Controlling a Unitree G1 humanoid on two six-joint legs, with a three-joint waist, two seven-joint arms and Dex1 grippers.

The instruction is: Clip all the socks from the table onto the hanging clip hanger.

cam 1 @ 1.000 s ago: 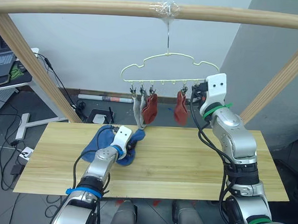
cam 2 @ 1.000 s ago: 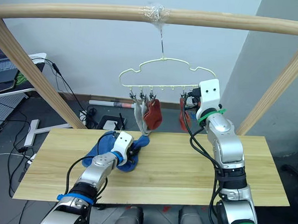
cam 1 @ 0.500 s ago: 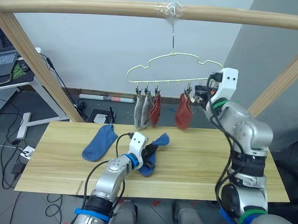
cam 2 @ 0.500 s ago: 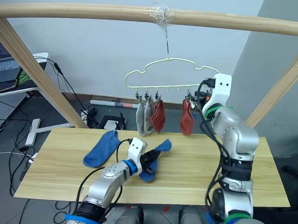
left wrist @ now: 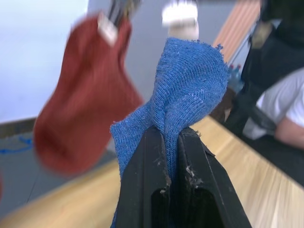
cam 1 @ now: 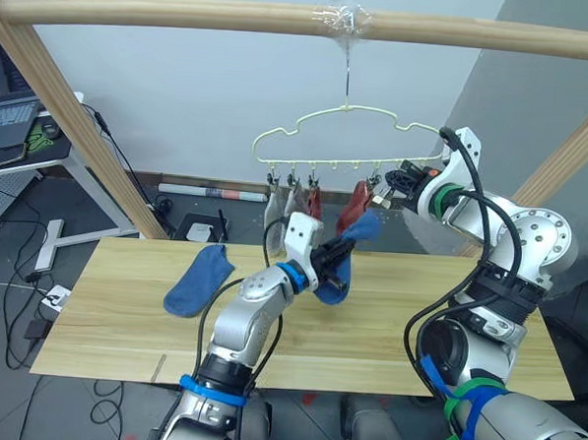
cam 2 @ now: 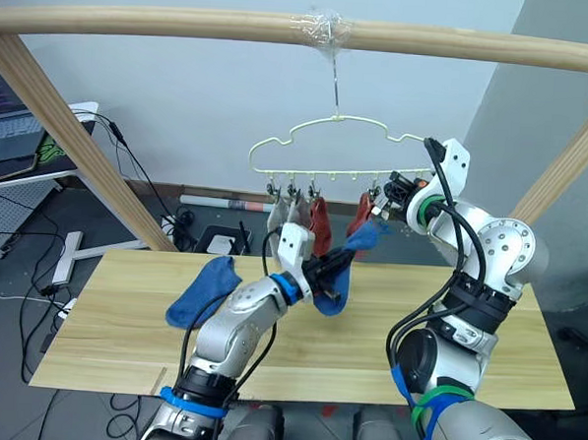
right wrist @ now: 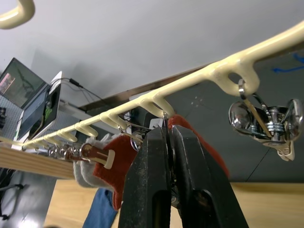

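Since a second ago the left gripper has come up off the table, carrying one blue sock from the tabletop to just under the clip hanger; the right gripper has stayed up at the hanger's bottom bar.

Largest in view is the round wooden pole frame, with the hanger's hook taped to its top pole. Below it, the table of light wood planks carries a second blue sock, lying flat toward the robot's left, well apart from the raised one.

On the hanger's bar, two light grey socks hang from the clips toward the left, with a brick-red sock just beside them. Another brick-red sock hangs farther right, near the right gripper. In the right wrist view an empty metal clip dangles from the bar's end loop.

The left gripper's jaws are pressed together, pinching the blue sock's fabric; in the left wrist view the sock bunches upward above the fingers, close to a red sock. The right gripper's jaws are pressed together, with a thin metal piece of the hanger's clip hardware running down into the seam between them.
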